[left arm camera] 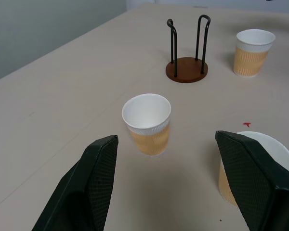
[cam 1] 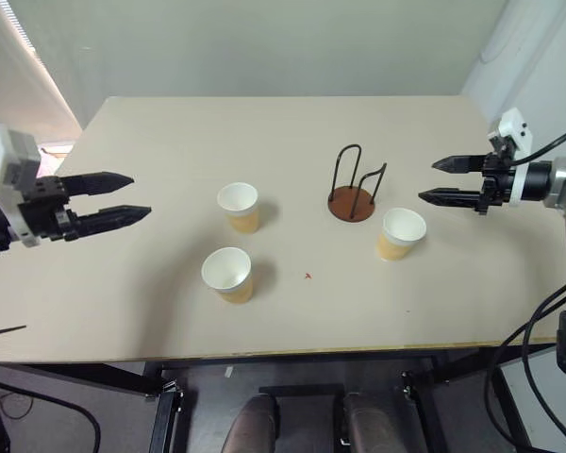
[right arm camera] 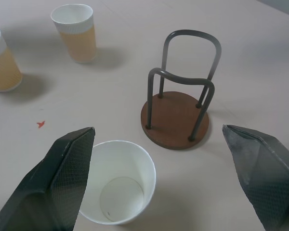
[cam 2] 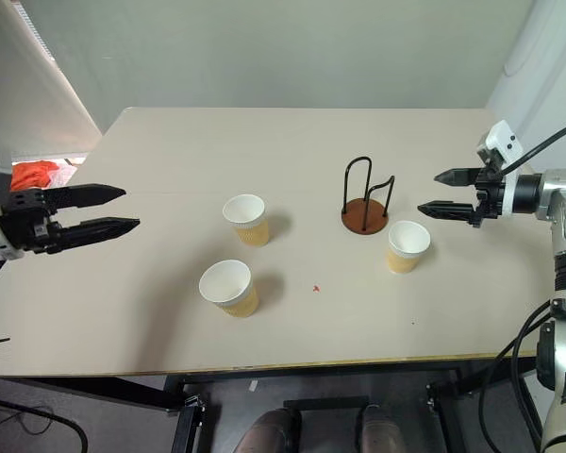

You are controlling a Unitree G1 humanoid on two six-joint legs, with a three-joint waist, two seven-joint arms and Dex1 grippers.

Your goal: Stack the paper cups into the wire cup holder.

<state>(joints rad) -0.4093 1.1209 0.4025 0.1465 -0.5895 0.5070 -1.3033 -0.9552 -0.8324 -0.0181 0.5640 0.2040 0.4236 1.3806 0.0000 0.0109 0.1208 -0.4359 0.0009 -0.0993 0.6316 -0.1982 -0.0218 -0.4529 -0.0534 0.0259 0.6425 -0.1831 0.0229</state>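
Three tan paper cups stand upright and apart on the table: one left of centre (cam 1: pixel 239 207), one nearer the front edge (cam 1: pixel 228 274), one on the right (cam 1: pixel 401 233). The wire cup holder (cam 1: pixel 353 185), a brown disc with two black wire loops, stands empty just behind and left of the right cup. My left gripper (cam 1: pixel 123 197) hovers open over the table's left side, pointing toward the two left cups. My right gripper (cam 1: pixel 429 179) hovers open at the right, above and beside the right cup (right arm camera: pixel 116 188) and the holder (right arm camera: pixel 176 118).
The beige table (cam 1: pixel 292 123) ends at a front edge near me and a wall behind. A small red mark (cam 1: pixel 307 276) lies on the top between the cups. An orange-red object (cam 2: pixel 33 174) sits off the table's left side.
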